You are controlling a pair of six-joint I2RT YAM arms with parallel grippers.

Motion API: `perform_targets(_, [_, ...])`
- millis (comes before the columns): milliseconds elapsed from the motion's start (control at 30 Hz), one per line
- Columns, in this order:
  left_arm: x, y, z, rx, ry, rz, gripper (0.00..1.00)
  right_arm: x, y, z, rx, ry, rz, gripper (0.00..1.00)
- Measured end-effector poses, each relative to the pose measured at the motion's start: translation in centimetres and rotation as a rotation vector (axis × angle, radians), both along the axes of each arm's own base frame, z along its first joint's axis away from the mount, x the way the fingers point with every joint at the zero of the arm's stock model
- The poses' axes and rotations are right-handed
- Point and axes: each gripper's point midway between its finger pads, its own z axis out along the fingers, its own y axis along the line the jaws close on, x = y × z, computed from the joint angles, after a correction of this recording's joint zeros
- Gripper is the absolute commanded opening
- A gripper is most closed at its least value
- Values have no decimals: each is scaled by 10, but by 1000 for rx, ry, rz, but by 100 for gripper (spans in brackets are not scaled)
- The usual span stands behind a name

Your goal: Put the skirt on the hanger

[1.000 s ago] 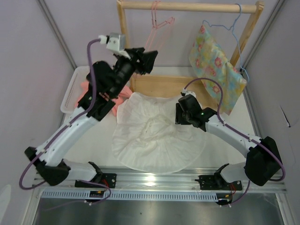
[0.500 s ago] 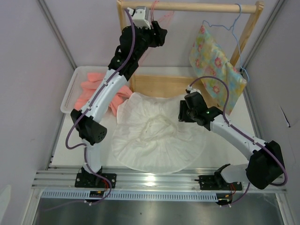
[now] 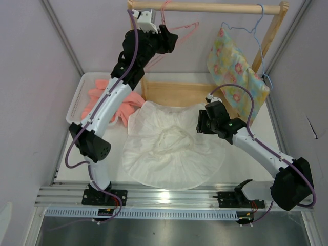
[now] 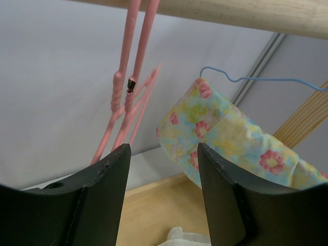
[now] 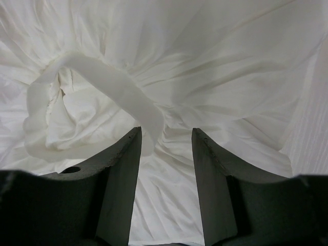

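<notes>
The white skirt (image 3: 171,146) lies spread flat on the table, its gathered waist (image 5: 102,87) bunched at the middle. The pink hanger (image 3: 177,26) hangs by its hook from the wooden rail (image 3: 215,7); it also shows in the left wrist view (image 4: 128,97). My left gripper (image 3: 170,41) is raised just below the rail, right beside the hanger, open and empty (image 4: 164,154). My right gripper (image 3: 201,123) hovers over the skirt's right part, open and empty (image 5: 165,136), near the waistband.
A yellow floral cloth (image 3: 236,72) hangs on a light blue hanger (image 3: 256,25) at the rail's right end. Salmon-pink clothes (image 3: 105,97) lie in a white tray (image 3: 77,100) at the left. The wooden rack base (image 3: 174,92) stands behind the skirt.
My left arm has moved sideways and slightly down, staying near the rail beside the pink hanger, which now tilts to the right. My right gripper has drifted slightly right over the skirt.
</notes>
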Motion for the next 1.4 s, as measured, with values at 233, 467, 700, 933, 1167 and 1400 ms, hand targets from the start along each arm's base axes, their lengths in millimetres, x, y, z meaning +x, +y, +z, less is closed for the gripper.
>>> perform_targets(233, [-24,12,33,-17,-60,-27,62,1,2,1,9,-3,5,50])
perform_targets(467, [-50,29,69,-44,-125,-44,63,0,2,0,10,-3,6,50])
perform_targets(700, [-47,41,62,-65,-75,-104,63,0,2,-2,8,1,7,49])
perform_targets(933, [-50,36,44,-78,15,-168,63,-1,2,-4,8,2,6,50])
perform_targets(1167, [-49,34,26,-72,90,-175,62,-2,1,-8,7,6,6,49])
perform_targets(1400, [-47,30,13,-63,134,-179,62,-1,2,-7,13,1,5,49])
